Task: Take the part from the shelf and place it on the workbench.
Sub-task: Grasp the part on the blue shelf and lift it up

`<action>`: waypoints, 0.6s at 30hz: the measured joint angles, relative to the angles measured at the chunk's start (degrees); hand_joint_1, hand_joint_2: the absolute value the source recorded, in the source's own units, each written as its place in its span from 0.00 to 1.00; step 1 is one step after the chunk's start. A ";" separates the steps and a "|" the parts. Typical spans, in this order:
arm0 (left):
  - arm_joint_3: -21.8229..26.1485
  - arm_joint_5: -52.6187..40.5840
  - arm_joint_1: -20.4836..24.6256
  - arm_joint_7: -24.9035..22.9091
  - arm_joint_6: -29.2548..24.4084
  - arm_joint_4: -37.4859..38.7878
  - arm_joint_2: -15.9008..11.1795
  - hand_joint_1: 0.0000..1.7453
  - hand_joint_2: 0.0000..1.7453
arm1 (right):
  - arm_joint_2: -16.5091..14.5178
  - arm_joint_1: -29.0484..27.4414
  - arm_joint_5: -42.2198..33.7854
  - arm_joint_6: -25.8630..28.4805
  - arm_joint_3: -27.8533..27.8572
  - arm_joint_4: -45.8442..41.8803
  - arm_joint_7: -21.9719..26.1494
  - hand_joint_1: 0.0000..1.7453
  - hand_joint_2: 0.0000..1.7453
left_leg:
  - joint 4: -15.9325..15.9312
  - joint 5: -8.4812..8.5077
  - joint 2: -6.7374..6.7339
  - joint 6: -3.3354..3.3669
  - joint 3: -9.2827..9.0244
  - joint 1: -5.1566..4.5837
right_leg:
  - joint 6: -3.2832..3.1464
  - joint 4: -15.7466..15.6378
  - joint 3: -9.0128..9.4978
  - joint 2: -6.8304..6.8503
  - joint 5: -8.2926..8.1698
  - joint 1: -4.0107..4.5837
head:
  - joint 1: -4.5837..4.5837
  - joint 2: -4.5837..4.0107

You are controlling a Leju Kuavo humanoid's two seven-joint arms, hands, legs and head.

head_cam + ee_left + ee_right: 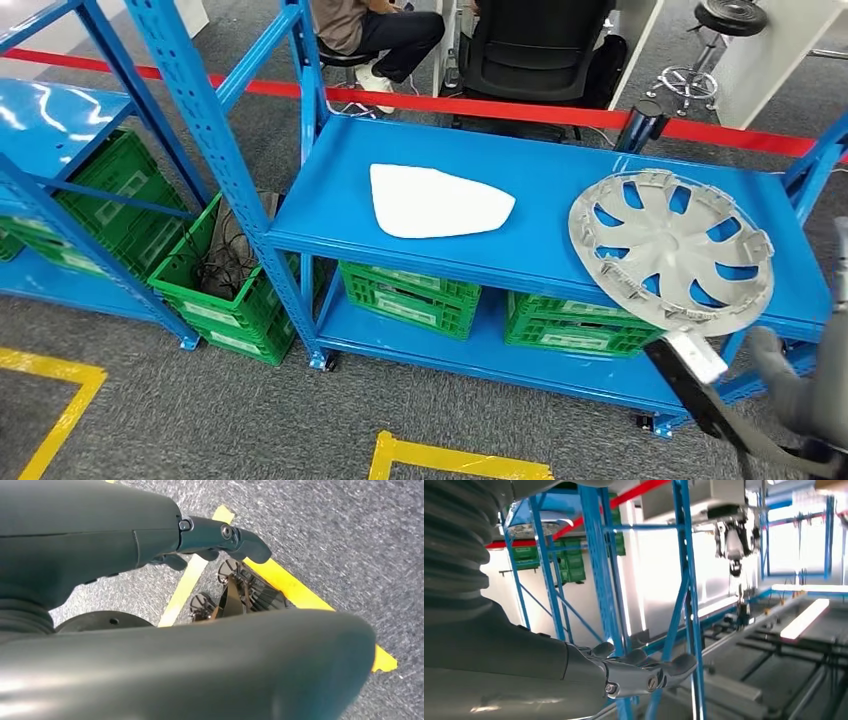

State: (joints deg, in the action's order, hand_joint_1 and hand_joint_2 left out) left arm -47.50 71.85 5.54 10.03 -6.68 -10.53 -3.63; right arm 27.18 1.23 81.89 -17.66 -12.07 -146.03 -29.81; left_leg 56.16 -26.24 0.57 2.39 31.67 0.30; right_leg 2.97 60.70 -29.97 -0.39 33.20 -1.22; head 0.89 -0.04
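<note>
The silver hubcap (pixel 668 246) lies at the near right of the blue shelf (pixel 330 200), a white panel (pixel 436 201) to its left. Green crates (pixel 410 296) sit below. Right hand (pixel 644 672) released beside a blue upright; left hand (pixel 220 540) empty, fingers apart, over the yellow floor tape (pixel 295 592).

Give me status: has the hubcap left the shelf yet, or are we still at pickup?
Still at pickup. Done: the robot faces the blue shelf. In hand: nothing clearly held; the silver hubcap lies on the top board, overhanging its front edge, with the right hand just below and in front of it; whether they touch is unclear. The left hand hangs over the floor, holding nothing. Left: grasp, lift, carry, place.
</note>
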 joint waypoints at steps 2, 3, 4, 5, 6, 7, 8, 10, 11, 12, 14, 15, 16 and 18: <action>0.00 -0.13 0.07 -0.01 0.03 0.01 0.01 0.00 0.00 | -0.25 -0.78 -0.42 1.33 1.03 -0.39 0.33 0.00 1.00 | -0.11 -0.07 -0.09 0.15 -0.02 -0.02 | 0.17 7.85 -4.28 0.02 3.29 -0.06 | 0.57 0.00; 0.00 -0.18 0.08 -0.01 0.03 0.02 0.00 0.00 0.00 | -0.39 -1.13 -0.68 1.72 1.34 -0.44 0.46 0.00 1.00 | -0.09 -0.13 -0.11 0.15 -0.02 -0.03 | 0.28 10.98 -6.20 0.02 4.08 -0.15 | 0.70 0.00; -0.01 -0.24 0.08 -0.02 0.04 0.04 0.00 0.00 0.00 | -0.57 -1.46 -1.00 2.10 1.66 -0.46 0.62 0.00 1.00 | -0.04 -0.23 -0.13 0.10 -0.07 -0.01 | 0.43 12.46 -7.39 0.03 3.80 -0.26 | 0.77 0.00; -0.01 -0.28 0.08 -0.07 0.05 0.05 0.03 0.00 0.00 | -0.76 -1.78 -1.37 2.48 2.03 -0.45 0.78 0.00 1.00 | 0.06 -0.36 -0.09 -0.02 -0.15 0.04 | 0.56 11.36 -7.33 0.04 2.24 -0.41 | 0.81 0.00; -0.02 -0.35 0.09 -0.11 0.08 0.07 0.07 0.00 0.00 | -1.01 -2.14 -1.82 2.99 2.52 -0.44 0.96 0.00 1.00 | 0.25 -0.56 -0.02 -0.21 -0.24 0.12 | 0.70 8.28 -6.25 0.08 -0.08 -0.59 | 0.87 0.00; -0.02 -0.43 0.09 -0.18 0.10 0.07 0.10 0.00 0.00 | -1.29 -2.52 -2.34 3.59 3.08 -0.40 1.18 0.00 1.00 | 0.53 -0.83 0.08 -0.52 -0.30 0.19 | 0.80 4.14 -4.62 0.13 -2.29 -0.79 | 1.00 0.00; -0.02 -0.51 0.11 -0.23 0.13 0.09 0.10 0.00 0.00 | -1.60 -2.89 -2.84 4.21 3.61 -0.30 1.39 0.00 1.00 | 0.88 -1.15 0.20 -0.91 -0.30 0.18 | 0.71 0.62 -3.17 0.12 -3.77 -0.79 | 1.18 0.00; -0.03 -0.68 0.15 -0.28 0.15 0.12 0.01 0.00 0.00 | -2.13 -3.44 -3.55 5.35 4.37 -0.03 1.80 0.00 1.00 | 1.35 -1.60 0.33 -1.74 -0.18 0.13 | 0.12 -2.58 -1.49 -0.03 -4.46 -0.57 | 1.26 0.00; -0.03 -0.75 0.18 -0.31 0.16 0.14 -0.03 0.00 0.00 | -2.33 -3.65 -3.75 5.73 4.58 0.15 1.95 0.00 1.00 | 1.36 -1.67 0.36 -2.12 -0.17 0.17 | -0.35 -2.53 -1.33 -0.12 -4.38 -0.34 | 1.13 0.00; -0.04 -0.81 0.19 -0.35 0.17 0.14 -0.04 0.00 0.00 | -2.52 -3.85 -3.90 6.02 4.75 0.28 2.05 0.00 1.00 | 1.37 -1.74 0.34 -2.44 -0.11 0.30 | -0.81 -2.57 -1.10 -0.16 -4.45 -0.34 | 0.92 0.00; -0.05 -0.86 0.23 -0.44 0.23 0.15 -0.02 0.00 0.00 | -2.91 -4.15 -4.06 6.36 5.09 0.51 2.13 0.00 1.00 | 2.91 -2.63 0.21 -2.92 0.77 0.48 | -1.63 -2.78 -0.79 -0.10 -4.51 -0.40 | 0.49 0.00; -0.06 -0.88 0.26 -0.47 0.27 0.15 -0.01 0.00 0.00 | -3.10 -4.27 -4.10 6.46 5.23 0.60 2.12 0.00 1.00 | 5.35 -3.73 0.12 -3.04 2.10 0.51 | -1.97 -2.90 -0.57 -0.05 -4.48 -0.47 | 0.19 0.00; -0.07 -0.89 0.26 -0.49 0.30 0.15 -0.01 0.00 0.00 | -3.27 -4.38 -4.11 6.53 5.34 0.70 2.12 0.00 1.00 | 8.91 -5.07 0.02 -3.11 4.07 0.51 | -2.22 -2.91 -0.42 -0.01 -4.31 -0.41 | -0.12 0.00; -0.07 -0.89 0.23 -0.55 0.31 0.16 -0.03 0.00 0.00 | -3.55 -4.59 -4.17 6.56 5.42 0.91 2.12 0.00 1.00 | 16.36 -6.96 -0.04 -3.19 8.58 0.51 | -2.54 -2.90 -0.16 0.01 -3.90 -0.26 | -0.66 0.00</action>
State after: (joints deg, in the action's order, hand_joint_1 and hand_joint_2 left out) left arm -47.57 70.97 5.77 9.49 -6.37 -10.38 -3.67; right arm 23.63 -3.36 77.72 -11.10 -6.65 -145.11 -27.69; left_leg 72.52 -33.20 0.53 -0.79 40.25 0.81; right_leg 0.43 57.80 -30.13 -0.37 29.29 -1.48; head 0.23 -0.04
